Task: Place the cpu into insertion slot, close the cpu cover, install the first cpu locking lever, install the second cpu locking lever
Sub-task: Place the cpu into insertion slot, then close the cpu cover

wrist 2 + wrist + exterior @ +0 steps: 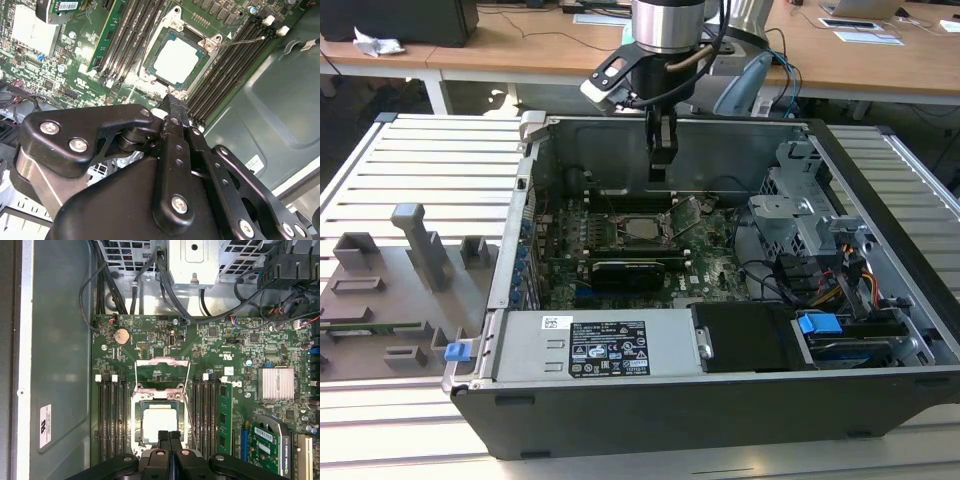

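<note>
The cpu is sitting in its socket, so closing seems the step in hand. The gripper is hovering just above, fingers together and empty. The cpu cover is standing open (tilted back off the socket), needing a downward push.

The computer case stands open at the top, so the way down to the motherboard is free from above; the gripper hangs in that opening over the cpu, jaws together; the cpu cover stands raised at one edge of the socket; memory slots lie low on both sides; the graphics card rises near the socket; the drive cage and cables crowd the exterior view's right.
</note>
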`<state>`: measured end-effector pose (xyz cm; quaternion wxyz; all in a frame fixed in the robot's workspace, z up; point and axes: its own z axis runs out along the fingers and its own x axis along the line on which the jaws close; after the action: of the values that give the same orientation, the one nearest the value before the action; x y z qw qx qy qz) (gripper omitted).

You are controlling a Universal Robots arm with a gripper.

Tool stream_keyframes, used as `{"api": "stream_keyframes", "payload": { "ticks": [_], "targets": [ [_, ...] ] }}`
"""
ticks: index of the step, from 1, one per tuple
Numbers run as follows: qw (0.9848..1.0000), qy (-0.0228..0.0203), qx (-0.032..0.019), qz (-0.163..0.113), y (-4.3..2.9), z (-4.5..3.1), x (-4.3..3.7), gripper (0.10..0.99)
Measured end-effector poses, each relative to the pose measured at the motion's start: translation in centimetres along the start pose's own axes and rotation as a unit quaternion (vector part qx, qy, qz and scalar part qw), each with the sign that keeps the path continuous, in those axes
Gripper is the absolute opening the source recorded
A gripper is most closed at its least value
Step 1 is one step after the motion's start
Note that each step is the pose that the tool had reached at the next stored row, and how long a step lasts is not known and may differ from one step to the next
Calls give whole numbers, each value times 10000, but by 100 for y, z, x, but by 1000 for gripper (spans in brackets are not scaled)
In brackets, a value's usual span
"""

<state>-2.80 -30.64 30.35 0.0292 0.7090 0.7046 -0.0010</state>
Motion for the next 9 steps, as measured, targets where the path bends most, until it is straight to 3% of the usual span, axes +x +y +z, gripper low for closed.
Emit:
{"api": "stream_keyframes", "payload": {
  "ticks": [9],
  "targets": [
    [10000, -1, 0, 0, 25, -1, 0, 106]
  ]
}}
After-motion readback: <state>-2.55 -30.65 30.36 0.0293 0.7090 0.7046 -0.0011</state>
